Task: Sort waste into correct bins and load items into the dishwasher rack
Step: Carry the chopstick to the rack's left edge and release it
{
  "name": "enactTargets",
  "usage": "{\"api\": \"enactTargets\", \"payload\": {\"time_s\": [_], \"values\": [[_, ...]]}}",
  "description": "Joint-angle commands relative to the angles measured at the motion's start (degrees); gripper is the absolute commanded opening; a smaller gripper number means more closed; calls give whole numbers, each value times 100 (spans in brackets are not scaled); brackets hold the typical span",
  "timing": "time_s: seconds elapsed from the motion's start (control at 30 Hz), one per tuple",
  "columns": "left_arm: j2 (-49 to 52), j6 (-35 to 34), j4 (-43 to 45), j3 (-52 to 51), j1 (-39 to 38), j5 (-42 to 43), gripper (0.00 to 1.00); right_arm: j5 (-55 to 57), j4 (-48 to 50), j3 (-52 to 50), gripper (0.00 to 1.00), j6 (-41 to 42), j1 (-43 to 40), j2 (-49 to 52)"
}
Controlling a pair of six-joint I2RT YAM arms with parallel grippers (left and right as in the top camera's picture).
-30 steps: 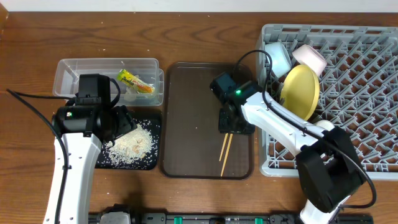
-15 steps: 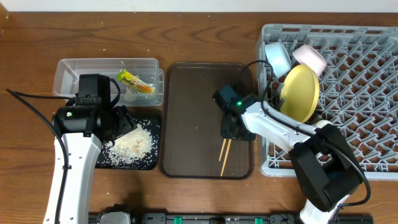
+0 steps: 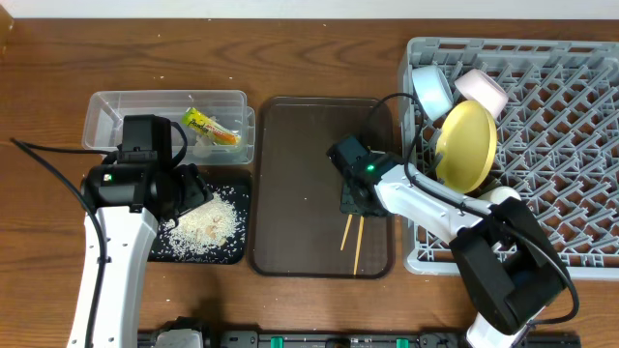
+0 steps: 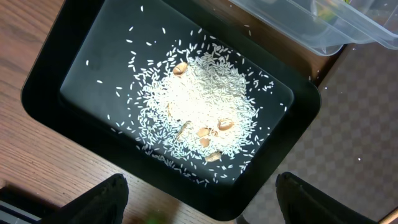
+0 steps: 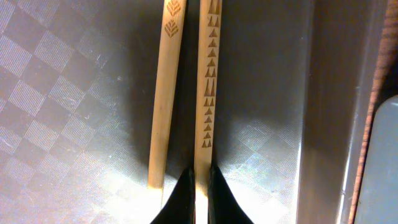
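I see my left gripper (image 4: 208, 202) spread wide above the glossy black tray (image 4: 43, 87) of white rice (image 4: 199, 106). On the brown tray (image 3: 290, 193), my right gripper (image 5: 200, 186) pinches one of two pale wooden chopsticks (image 5: 207, 81), engraved with small triangles; the other bears leaves.

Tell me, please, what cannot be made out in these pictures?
- Thin wooden chopsticks: overhead, upper ends hidden beneath the right tool; right wrist, cut off by the top edge.
- Green-and-orange crinkled snack wrapper: overhead, print too small; left wrist, cut off by the top edge.
- Pale rounded item in the light-grey plastic rack: overhead, partly hidden by the right arm.
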Motion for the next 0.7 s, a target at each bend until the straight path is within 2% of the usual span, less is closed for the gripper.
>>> {"api": "enactTargets", "payload": {"time_s": [0.0,0.2,0.4,0.67], "values": [[-39,-13,-42,-22,35,-28,79,-184,13,-92,1,2,70,92],[-39,-13,-44,-22,35,-28,79,-181,-260,107,1,-291,-68,-568],[-42,-13,-39,-22,35,-28,79,-579,-485,343,1,-1506,-396,-1746],[-39,-13,-63,-22,35,-28,79,-852,-1034,372,1,-2190,-927,-2905]]}}
